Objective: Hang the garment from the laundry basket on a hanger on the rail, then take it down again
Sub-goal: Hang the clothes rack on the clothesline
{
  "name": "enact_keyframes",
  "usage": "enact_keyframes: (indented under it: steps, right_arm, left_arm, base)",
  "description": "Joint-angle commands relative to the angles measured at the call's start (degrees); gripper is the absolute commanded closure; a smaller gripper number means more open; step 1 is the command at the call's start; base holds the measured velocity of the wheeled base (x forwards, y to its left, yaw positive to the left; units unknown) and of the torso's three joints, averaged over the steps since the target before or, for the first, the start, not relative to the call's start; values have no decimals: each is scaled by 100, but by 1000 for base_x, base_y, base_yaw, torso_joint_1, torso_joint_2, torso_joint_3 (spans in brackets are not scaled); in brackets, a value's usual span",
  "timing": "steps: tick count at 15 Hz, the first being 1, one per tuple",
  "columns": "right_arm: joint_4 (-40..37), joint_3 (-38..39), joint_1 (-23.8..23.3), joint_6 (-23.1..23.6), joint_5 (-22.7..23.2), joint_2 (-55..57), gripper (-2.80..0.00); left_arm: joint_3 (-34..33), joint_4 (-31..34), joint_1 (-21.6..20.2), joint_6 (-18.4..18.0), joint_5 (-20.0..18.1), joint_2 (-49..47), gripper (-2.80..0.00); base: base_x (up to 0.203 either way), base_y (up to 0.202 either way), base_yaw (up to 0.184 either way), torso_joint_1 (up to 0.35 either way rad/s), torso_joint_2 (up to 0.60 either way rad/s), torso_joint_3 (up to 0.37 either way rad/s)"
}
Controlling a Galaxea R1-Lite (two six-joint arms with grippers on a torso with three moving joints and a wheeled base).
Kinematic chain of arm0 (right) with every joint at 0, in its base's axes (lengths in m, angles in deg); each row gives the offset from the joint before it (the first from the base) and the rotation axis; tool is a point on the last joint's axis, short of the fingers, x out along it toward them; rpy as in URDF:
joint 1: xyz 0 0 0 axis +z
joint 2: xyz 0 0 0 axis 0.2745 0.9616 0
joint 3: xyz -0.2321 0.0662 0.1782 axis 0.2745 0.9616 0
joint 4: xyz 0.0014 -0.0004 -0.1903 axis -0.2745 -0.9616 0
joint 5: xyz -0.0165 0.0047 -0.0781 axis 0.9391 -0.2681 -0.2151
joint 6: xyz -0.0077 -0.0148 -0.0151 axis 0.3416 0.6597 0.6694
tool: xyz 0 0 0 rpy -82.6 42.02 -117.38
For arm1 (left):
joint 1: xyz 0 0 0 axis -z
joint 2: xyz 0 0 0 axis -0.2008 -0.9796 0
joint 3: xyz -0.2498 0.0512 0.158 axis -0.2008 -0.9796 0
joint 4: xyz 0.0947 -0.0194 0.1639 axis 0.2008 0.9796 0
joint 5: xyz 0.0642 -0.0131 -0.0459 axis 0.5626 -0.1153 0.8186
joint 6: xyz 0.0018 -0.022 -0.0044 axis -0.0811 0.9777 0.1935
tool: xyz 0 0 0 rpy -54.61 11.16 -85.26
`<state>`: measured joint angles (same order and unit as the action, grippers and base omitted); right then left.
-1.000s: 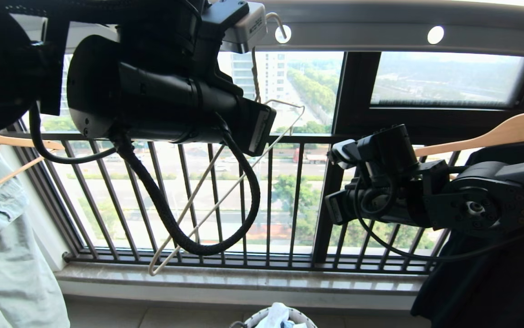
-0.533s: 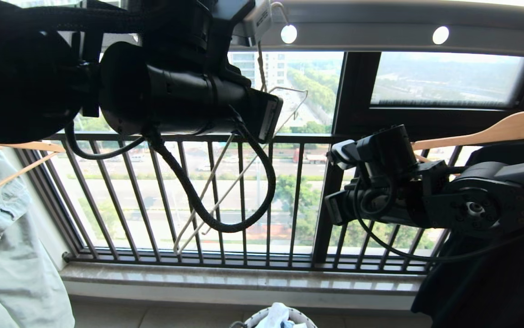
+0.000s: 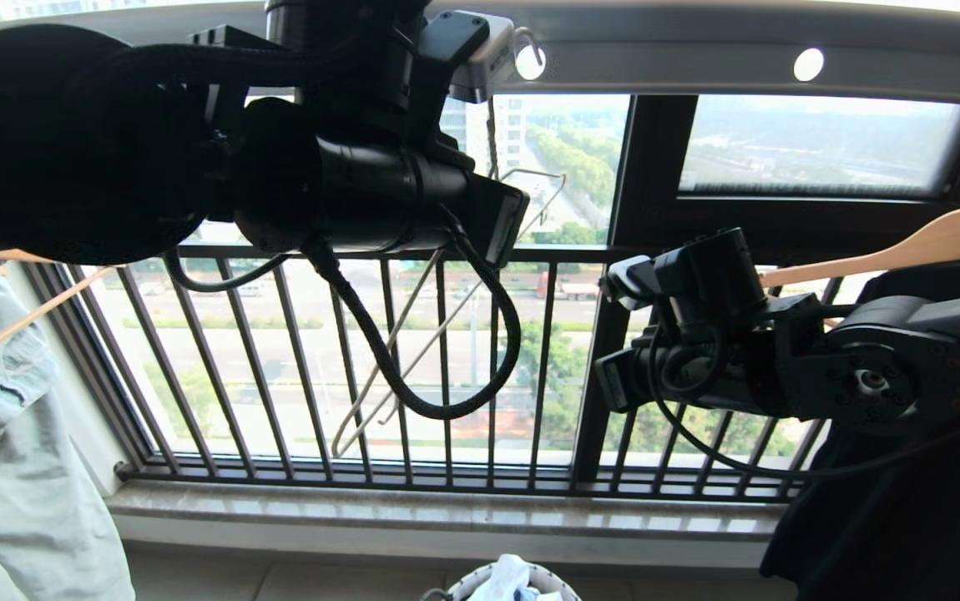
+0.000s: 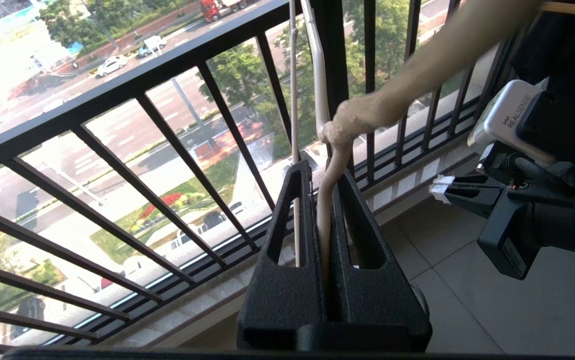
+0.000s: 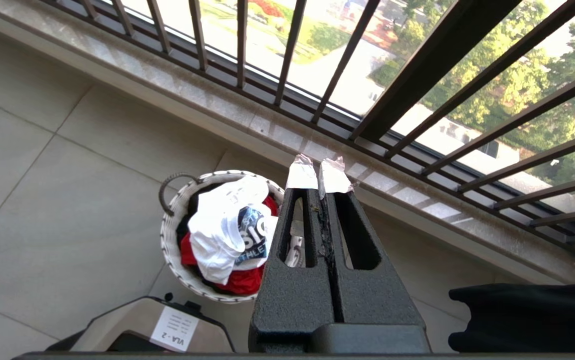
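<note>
My left gripper (image 4: 321, 167) is shut on the long neck of the cream wire hanger (image 4: 323, 215), just below its twist. In the head view my left arm (image 3: 346, 192) is raised high, and the hanger's hook (image 3: 533, 43) sits at a round hole in the grey rail (image 3: 697, 58). I cannot tell whether it is through the hole. The hanger's body (image 3: 413, 359) slants down in front of the window bars. The garment (image 5: 222, 225), a white T-shirt with a dark blue print, lies crumpled in the laundry basket (image 5: 170, 235) on the floor. My right gripper (image 5: 319, 175) is shut and empty, hovering above the basket.
A red cloth (image 5: 240, 282) lies under the T-shirt. A pale denim garment (image 3: 12, 434) hangs at the left. At the right, a black garment (image 3: 906, 517) hangs on a wooden hanger (image 3: 931, 242). The black window railing (image 3: 547, 367) stands behind, and my base (image 5: 167, 330) is beside the basket.
My left arm has carried the hanger to the right and slightly up, bringing its hook up to the rail's hole. The hanger's lower end has swung higher. The right arm has not moved.
</note>
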<state>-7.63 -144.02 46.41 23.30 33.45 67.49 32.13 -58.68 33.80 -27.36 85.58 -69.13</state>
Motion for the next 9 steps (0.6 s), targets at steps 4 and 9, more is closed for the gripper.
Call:
enact_keyframes:
  steps: [4,9]
  right_arm:
    - [12,58,5,66,-8,-67,0]
    - [12,49,2,66,-8,-67,0]
  left_arm:
    - [176,19,-68,-118,12,-140,0]
    - [116,19,-162,-118,126,-87,0]
  base:
    - [0,0,0,0,0,0]
    - [0,0,0,0,0,0]
